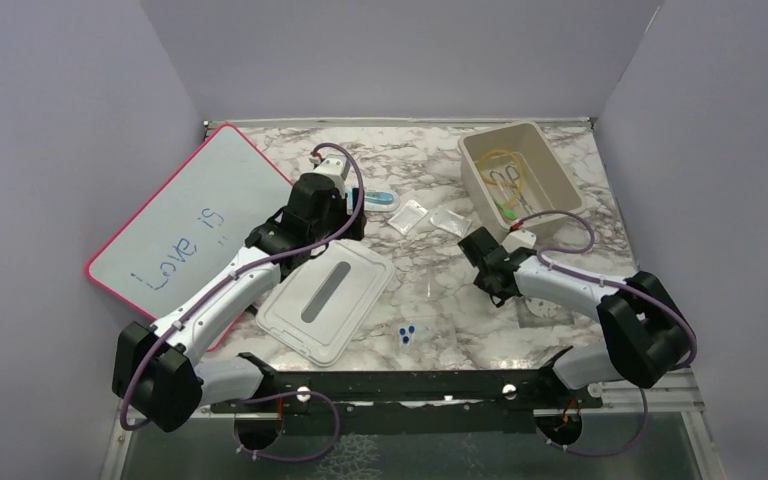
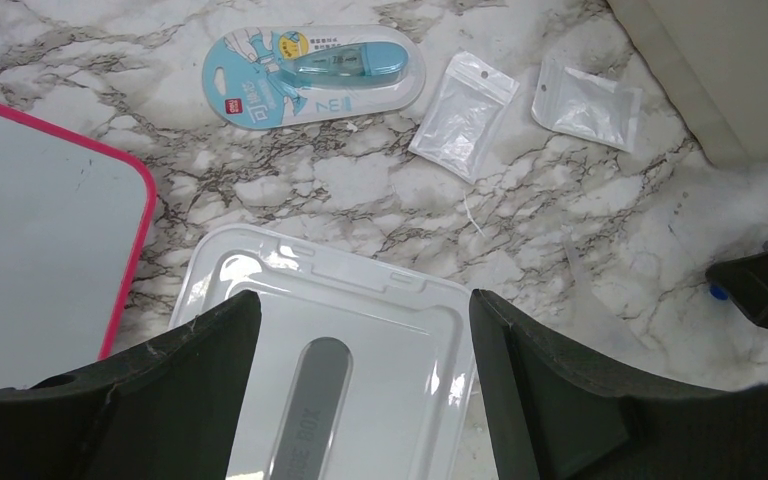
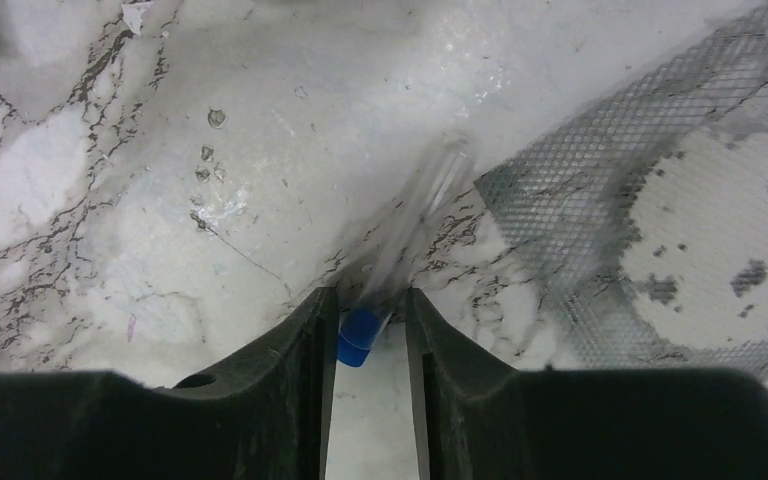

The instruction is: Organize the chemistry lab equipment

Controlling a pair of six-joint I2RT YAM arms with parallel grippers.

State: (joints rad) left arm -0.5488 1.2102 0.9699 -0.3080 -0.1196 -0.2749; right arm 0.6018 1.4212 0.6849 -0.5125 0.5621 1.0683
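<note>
Marbled tabletop enclosed by plain lavender walls.

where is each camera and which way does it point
Top external: above, behind the bases, looking down at the table; left arm, right arm show.
Left wrist: faces down at the lid; left end effector fingers frame it.
Right wrist: faces down at a blue-capped tube between right end effector fingers.
Shared: lid, in top external and left wrist.
</note>
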